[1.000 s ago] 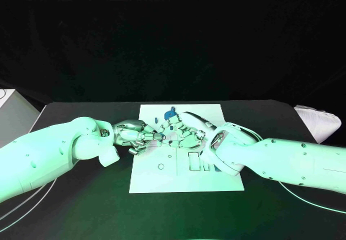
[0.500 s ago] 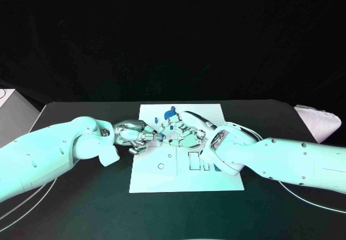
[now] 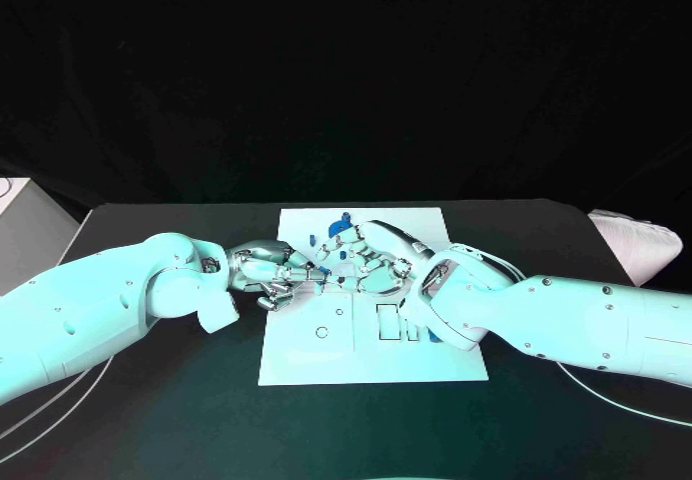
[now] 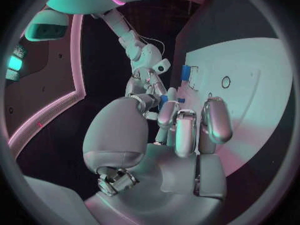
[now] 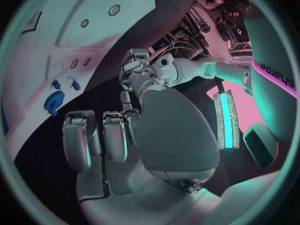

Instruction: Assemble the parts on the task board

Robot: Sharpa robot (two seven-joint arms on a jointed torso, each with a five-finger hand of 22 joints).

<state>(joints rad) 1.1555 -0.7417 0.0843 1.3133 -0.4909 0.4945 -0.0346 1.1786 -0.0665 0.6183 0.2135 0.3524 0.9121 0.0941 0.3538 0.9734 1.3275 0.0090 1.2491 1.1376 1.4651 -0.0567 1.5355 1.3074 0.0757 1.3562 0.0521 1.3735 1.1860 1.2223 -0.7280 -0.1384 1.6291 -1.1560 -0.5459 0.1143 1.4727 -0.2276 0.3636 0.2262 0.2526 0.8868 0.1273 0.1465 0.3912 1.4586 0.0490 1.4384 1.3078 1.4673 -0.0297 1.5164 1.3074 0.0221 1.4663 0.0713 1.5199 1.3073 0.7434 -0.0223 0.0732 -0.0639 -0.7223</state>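
Note:
The white task board (image 3: 372,350) lies mid-table. My left hand (image 3: 268,272) and right hand (image 3: 372,262) meet fingertip to fingertip over the board's left upper part. In the left wrist view a small blue part (image 4: 164,102) sits between the curled fingers (image 4: 186,130) and the thumb of my left hand (image 4: 156,150), and the right hand (image 4: 146,80) reaches it from the far side. My right hand (image 5: 106,145) has its fingers curled toward the left hand (image 5: 139,76); what they hold is hidden. A round blue part (image 5: 53,101) and two small blue parts (image 5: 65,84) stand on the board (image 5: 94,25).
Near the board's far edge a round blue part (image 3: 340,231) and a small blue peg (image 3: 346,216) show beside my right hand. Rectangular slots (image 3: 389,322) and a round hole (image 3: 322,332) mark the board's middle. A white box (image 3: 22,225) stands at the table's far left.
My right hand has barely moved and is still at the left hand's fingertips. The left arm has barely moved.

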